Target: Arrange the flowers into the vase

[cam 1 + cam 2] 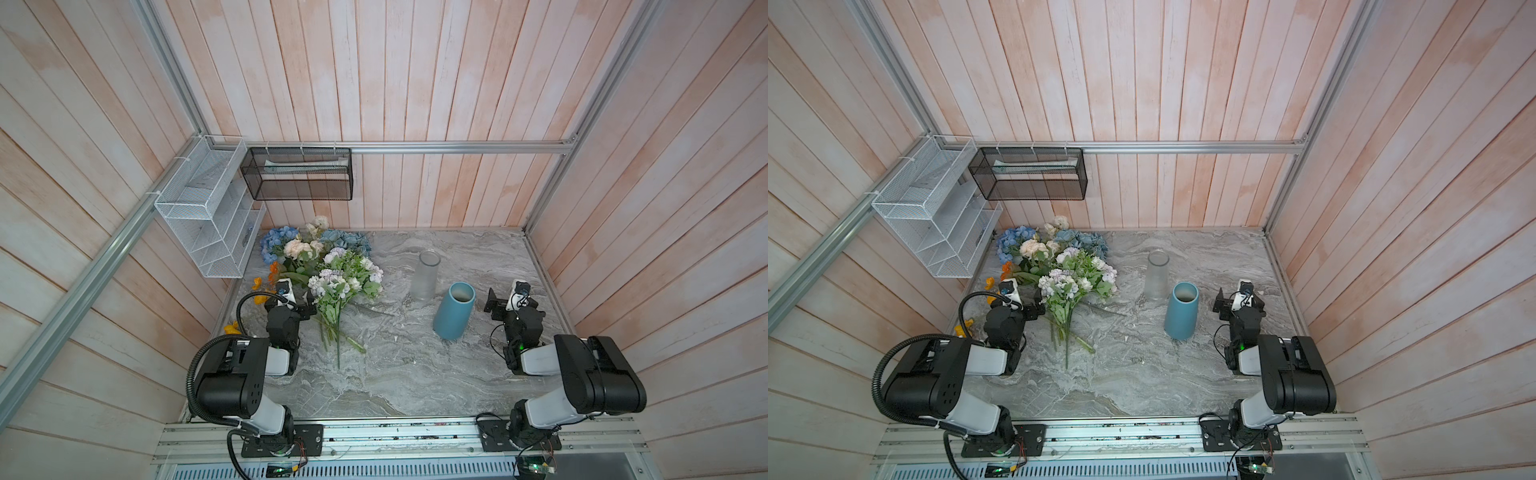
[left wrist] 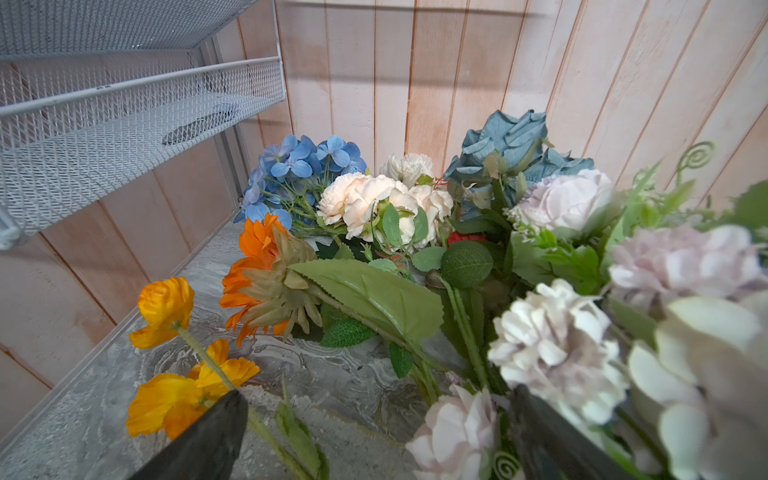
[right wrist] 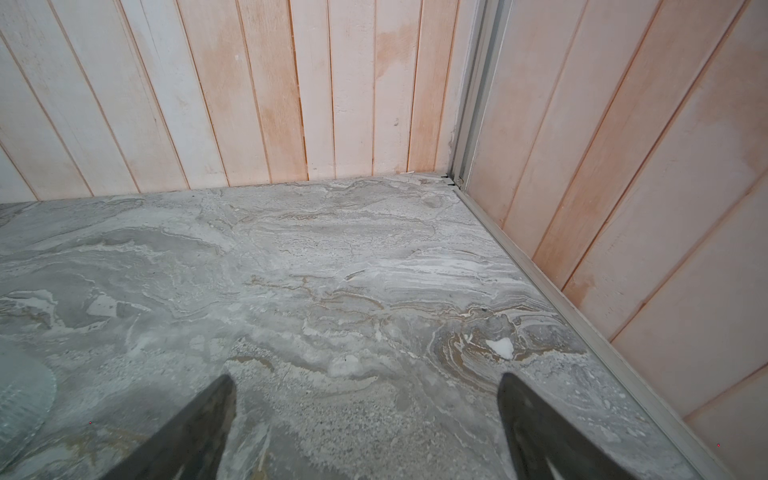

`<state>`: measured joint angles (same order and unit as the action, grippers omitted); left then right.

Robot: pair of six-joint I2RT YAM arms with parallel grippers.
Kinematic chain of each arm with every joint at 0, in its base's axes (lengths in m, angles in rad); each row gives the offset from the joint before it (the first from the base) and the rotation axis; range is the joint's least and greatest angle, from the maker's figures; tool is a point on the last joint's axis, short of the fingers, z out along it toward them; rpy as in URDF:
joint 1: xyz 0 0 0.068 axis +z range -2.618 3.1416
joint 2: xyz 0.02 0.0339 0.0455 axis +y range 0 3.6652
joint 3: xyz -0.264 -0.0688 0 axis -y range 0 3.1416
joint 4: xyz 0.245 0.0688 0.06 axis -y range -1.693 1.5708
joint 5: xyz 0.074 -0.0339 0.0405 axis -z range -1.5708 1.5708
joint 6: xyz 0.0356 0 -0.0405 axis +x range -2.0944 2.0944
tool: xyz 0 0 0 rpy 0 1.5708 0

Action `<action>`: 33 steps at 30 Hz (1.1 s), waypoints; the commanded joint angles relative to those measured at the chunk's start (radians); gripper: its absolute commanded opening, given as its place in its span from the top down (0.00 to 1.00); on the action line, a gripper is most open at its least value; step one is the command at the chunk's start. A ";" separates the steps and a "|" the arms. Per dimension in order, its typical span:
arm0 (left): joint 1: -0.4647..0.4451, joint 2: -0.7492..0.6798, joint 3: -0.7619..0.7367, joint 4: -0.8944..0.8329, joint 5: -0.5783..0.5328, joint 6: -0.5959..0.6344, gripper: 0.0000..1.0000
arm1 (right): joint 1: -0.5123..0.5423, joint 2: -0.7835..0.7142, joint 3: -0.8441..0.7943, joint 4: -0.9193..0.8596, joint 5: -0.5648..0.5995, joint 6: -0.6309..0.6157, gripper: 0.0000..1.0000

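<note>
The flowers (image 1: 332,270) (image 1: 1067,270) lie in a heap on the table (image 1: 415,374), left of centre in both top views, heads toward the back wall and green stems fanned toward the lower edge of the frame. Blue, cream, lilac-white and orange blooms show in the left wrist view (image 2: 374,208).

The blue vase (image 1: 451,316) (image 1: 1179,316) stands upright right of centre, well apart from the heap. The glass vase (image 1: 426,278) (image 1: 1156,278) stands just above it in the frame, near but not touching.

The left gripper (image 2: 376,392) sits low at the left side of the heap (image 1: 305,305), jaws spread wide and clamped on nothing. An orange poppy stem runs up against one finger (image 2: 208,436), and lilac-white blooms crowd the other.

The right gripper (image 3: 365,377) (image 1: 505,301) hangs right of the blue vase, jaws wide apart, only bare table between them.

A white rack (image 1: 199,224) hangs on the left wall in the upper left of the frame, and a black basket (image 1: 299,174) hangs on the rail beside it
</note>
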<state>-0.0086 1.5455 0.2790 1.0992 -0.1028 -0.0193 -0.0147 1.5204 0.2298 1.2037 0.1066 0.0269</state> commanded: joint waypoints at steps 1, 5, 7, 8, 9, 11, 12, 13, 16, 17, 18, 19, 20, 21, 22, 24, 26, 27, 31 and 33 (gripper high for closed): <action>0.017 -0.001 0.010 0.011 0.040 -0.012 0.00 | -0.005 -0.005 0.016 -0.005 0.008 0.011 0.02; 0.018 -0.001 0.010 0.009 0.041 -0.012 0.00 | -0.005 -0.005 0.017 -0.006 0.007 0.010 0.02; 0.019 -0.001 0.012 0.007 0.045 -0.013 0.00 | -0.005 -0.003 0.017 -0.007 0.007 0.008 0.02; 0.019 -0.001 0.011 0.007 0.045 -0.012 0.00 | -0.005 -0.005 0.017 -0.007 0.006 0.008 0.02; 0.019 -0.001 0.011 0.007 0.045 -0.013 0.00 | -0.005 -0.005 0.016 -0.007 0.007 0.008 0.02; 0.019 -0.001 0.011 0.007 0.046 -0.013 0.00 | -0.005 -0.005 0.016 -0.006 0.005 0.008 0.02; 0.019 -0.003 0.010 0.009 0.045 -0.013 0.00 | -0.005 -0.005 0.016 -0.005 0.006 0.008 0.02; 0.019 -0.004 0.009 0.010 0.045 -0.013 0.00 | -0.005 -0.005 0.014 -0.004 0.006 0.007 0.02; 0.011 -0.009 0.006 0.023 0.031 -0.004 0.01 | 0.000 -0.017 0.007 0.013 0.020 0.009 0.03; 0.001 -0.028 0.011 0.009 0.016 0.004 0.01 | 0.003 -0.039 0.004 0.009 0.031 0.008 0.04; -0.010 -0.064 0.029 -0.055 -0.007 0.012 0.01 | 0.006 -0.069 0.010 -0.028 0.040 0.009 0.04; -0.021 -0.104 0.050 -0.128 -0.032 0.014 0.02 | 0.007 -0.106 0.026 -0.083 0.047 0.008 0.05; -0.030 -0.147 0.074 -0.210 -0.065 0.012 0.02 | 0.007 -0.146 0.048 -0.164 0.064 0.012 0.05; -0.035 -0.180 0.097 -0.267 -0.107 0.001 0.02 | 0.007 -0.177 0.067 -0.221 0.092 0.022 0.05; -0.037 -0.207 0.109 -0.307 -0.139 -0.017 0.02 | 0.007 -0.200 0.077 -0.246 0.116 0.033 0.04; -0.039 -0.264 0.132 -0.373 -0.202 -0.051 0.03 | 0.006 -0.246 0.096 -0.282 0.150 0.056 0.05; -0.040 -0.324 0.153 -0.442 -0.232 -0.113 0.03 | 0.006 -0.286 0.146 -0.381 0.163 0.079 0.04; -0.039 -0.351 0.165 -0.475 -0.236 -0.133 0.03 | 0.007 -0.306 0.192 -0.472 0.174 0.102 0.05; -0.041 -0.432 0.225 -0.597 -0.228 -0.210 0.03 | 0.007 -0.373 0.345 -0.753 0.169 0.211 0.05; -0.046 -0.475 0.260 -0.671 -0.174 -0.260 0.04 | 0.007 -0.400 0.426 -0.862 0.120 0.272 0.06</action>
<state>-0.0475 1.1145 0.4896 0.5842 -0.2943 -0.1822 -0.0135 1.1595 0.5751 0.5919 0.2428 0.1871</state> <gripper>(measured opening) 0.965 0.943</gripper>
